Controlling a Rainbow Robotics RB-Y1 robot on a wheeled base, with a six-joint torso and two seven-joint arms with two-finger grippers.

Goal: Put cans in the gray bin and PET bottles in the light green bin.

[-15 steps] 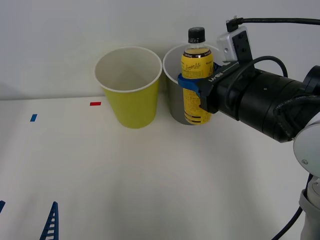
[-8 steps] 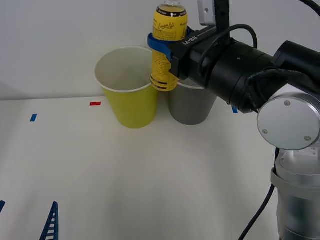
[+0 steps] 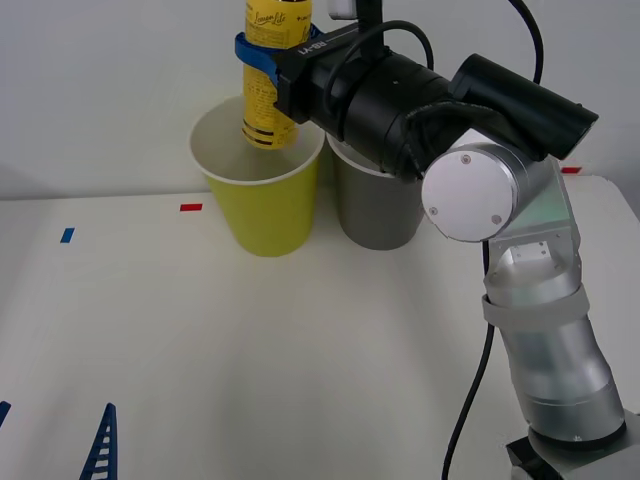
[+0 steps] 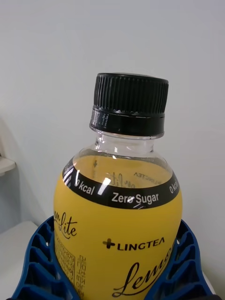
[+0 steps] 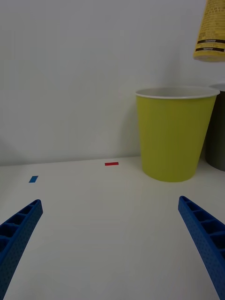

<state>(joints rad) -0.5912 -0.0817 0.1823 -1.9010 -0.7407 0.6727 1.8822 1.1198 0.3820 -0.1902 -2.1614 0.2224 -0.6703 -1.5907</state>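
Now the right gripper (image 3: 262, 58) is up high, its blue ribbed fingers (image 4: 40, 262) clamped around the waist of the PET bottle (image 3: 270, 75), and the bottle hangs upright right over the mouth of the light green bin (image 3: 262, 195). Its bottom end sits just above the white rim, toward the bin's right side, clear of the walls. From the right wrist camera the black screw cap (image 4: 130, 108) is on tight, the yellow label reads plainly, and a blue finger hugs each side of the bottle.

Just to the right, the gray bin (image 3: 378, 205) stands beside the green one, the two nearly touching, with the black arm stretched across above it. Both bins sit at the far side of the white table (image 3: 300, 360), close to the wall.

Down at the near left, the left gripper (image 5: 112, 243) waits well above the table with its fingers spread wide apart, nothing between them. A red marker (image 3: 190, 207) and a blue marker (image 3: 66, 235) lie on the table left of the green bin.
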